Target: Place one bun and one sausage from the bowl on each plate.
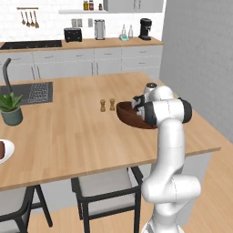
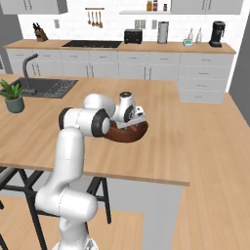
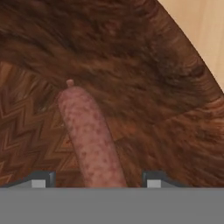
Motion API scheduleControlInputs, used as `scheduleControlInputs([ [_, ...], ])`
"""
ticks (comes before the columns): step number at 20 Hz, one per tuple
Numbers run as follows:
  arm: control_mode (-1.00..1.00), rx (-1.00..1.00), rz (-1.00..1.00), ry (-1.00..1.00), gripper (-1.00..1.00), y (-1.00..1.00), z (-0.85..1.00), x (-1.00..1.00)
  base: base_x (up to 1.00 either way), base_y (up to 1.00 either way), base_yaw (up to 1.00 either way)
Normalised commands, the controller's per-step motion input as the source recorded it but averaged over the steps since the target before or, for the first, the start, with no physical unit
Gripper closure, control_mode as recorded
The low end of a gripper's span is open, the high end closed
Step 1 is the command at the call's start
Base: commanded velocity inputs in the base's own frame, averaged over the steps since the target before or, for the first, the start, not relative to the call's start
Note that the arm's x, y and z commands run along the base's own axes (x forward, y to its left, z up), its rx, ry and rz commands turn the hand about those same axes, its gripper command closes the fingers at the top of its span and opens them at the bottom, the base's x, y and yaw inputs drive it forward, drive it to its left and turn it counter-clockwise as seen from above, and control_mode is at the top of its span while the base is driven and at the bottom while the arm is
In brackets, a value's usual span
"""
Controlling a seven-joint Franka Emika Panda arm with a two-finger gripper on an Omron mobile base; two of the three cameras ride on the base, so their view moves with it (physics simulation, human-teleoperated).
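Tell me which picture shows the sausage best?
The hand view. The sausage lies big and close on the brown wooden bowl's floor, running down between the two fingers. In both base views the hand dips into the bowl, and the sausage inside can't be made out.

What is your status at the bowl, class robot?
Gripper open, down inside brown wooden bowl. Sausage between the fingers, not clamped. Nothing in the way.
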Motion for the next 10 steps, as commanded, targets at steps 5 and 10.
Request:
scheduleControlInputs([
  [5,-1.0,-0.06,-0.14,0.09,1.0,-0.41,-1.0,-0.65,0.0,0.0,0.0],
  [10,-1.0,0.0,-0.19,0.16,1.0,-0.59,-0.84,-0.5,0.0,0.0,0.0],
])
